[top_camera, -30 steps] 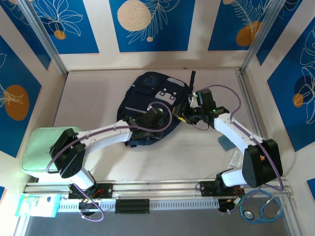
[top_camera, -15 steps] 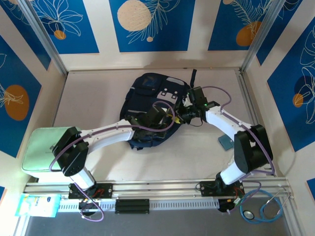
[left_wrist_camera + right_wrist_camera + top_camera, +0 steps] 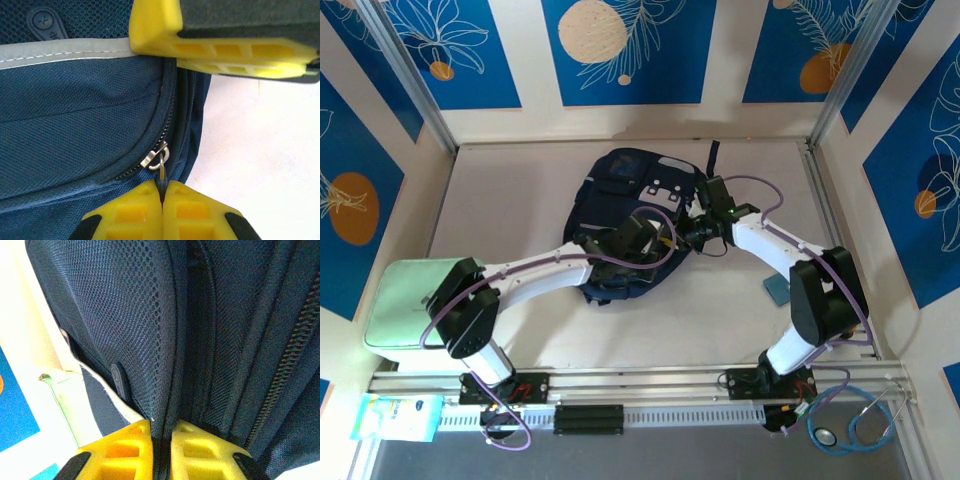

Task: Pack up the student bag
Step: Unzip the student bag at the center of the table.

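The student bag (image 3: pixel 625 195), a dark navy backpack with a white patch, lies flat in the middle of the table. My left gripper (image 3: pixel 662 242) is at its near right edge. In the left wrist view the left gripper (image 3: pixel 162 186) is shut on the thin zipper pull hanging from the metal slider (image 3: pixel 156 156). My right gripper (image 3: pixel 688 233) is against the bag's right side. In the right wrist view the right gripper (image 3: pixel 162 434) pinches a fold of the bag's navy fabric (image 3: pixel 200 340) beside a zipper seam. Its yellow fingers (image 3: pixel 225 45) also show at the top of the left wrist view.
A mint-green flat box (image 3: pixel 400 300) sits at the table's left edge, partly under the left arm. A small teal item (image 3: pixel 780 291) and a clear wrapper (image 3: pixel 800 320) lie near the right arm. Beyond the front rail are a packet (image 3: pixel 395 415) and a coiled stethoscope (image 3: pixel 850 425).
My right gripper has moved left onto the bag's right edge and closed on its fabric. The left gripper has stayed shut on the zipper pull.
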Robot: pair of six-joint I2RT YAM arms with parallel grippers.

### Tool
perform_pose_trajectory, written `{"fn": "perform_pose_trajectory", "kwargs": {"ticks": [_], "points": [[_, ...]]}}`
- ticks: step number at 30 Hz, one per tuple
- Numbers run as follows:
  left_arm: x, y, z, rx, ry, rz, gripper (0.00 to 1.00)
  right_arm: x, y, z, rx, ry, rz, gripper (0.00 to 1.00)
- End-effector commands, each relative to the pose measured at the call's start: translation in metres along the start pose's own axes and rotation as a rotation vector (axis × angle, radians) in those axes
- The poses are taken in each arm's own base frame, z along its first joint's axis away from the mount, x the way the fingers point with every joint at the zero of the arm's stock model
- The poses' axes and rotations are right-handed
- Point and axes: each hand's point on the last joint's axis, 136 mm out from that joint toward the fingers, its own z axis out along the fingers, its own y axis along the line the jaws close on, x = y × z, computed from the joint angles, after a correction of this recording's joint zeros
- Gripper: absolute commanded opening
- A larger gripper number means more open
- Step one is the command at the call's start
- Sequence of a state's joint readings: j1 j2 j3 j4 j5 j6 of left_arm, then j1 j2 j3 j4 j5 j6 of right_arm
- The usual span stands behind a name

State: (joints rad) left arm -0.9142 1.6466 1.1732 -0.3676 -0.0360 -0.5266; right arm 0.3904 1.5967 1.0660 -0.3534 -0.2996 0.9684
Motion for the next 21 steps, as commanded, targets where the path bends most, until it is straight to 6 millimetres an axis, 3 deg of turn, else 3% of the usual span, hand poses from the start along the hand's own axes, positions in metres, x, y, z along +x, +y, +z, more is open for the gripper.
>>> {"fn": "perform_pose_trajectory", "kwargs": {"ticks": [1, 14, 21], "points": [[0.004, 0.014, -0.01, 0.001, 0.025, 0.039, 0.0, -0.012, -0.006, -0.017, 0.022, -0.057, -0.007, 0.09], [0.03, 0.102, -0.037, -0.224, 0.058, -0.007, 0.0, -0.027, -0.017, -0.032, 0.043, -0.109, 0.0, 0.07], [0.024, 0.146, -0.048, -0.273, 0.03, -0.061, 0.0, -0.035, -0.022, -0.041, 0.039, -0.12, -0.01, 0.07]]}}
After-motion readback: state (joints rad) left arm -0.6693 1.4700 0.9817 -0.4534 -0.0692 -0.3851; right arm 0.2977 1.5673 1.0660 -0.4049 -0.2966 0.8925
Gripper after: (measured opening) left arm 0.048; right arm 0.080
